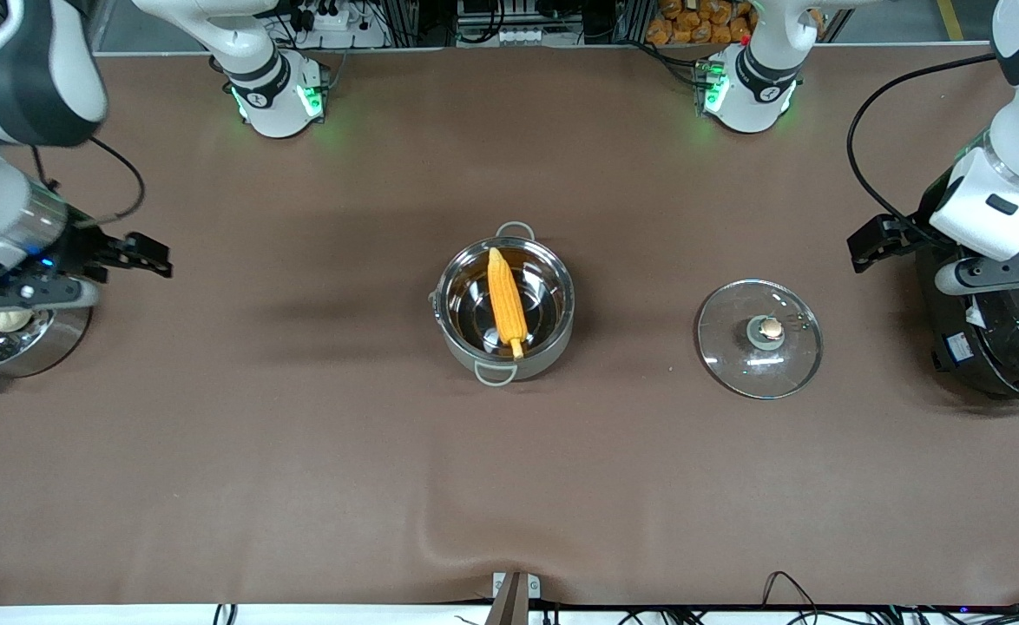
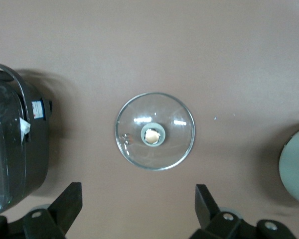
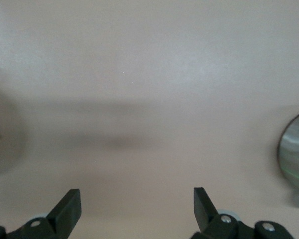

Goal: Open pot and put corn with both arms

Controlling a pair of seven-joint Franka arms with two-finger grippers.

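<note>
The steel pot stands open at the table's middle. The corn lies inside it, stalk end toward the front camera. The glass lid lies flat on the table beside the pot, toward the left arm's end, knob up. My left gripper is open and empty, up in the air over the table between the lid and the black cooker. In the left wrist view its fingers stand wide apart, with the lid below them. My right gripper is open and empty, over bare table beside the steamer pot; it also shows in the right wrist view.
A steel steamer pot with a white bun stands at the right arm's end; its edge shows in the right wrist view. A large black cooker stands at the left arm's end, also in the left wrist view. A brown cloth covers the table.
</note>
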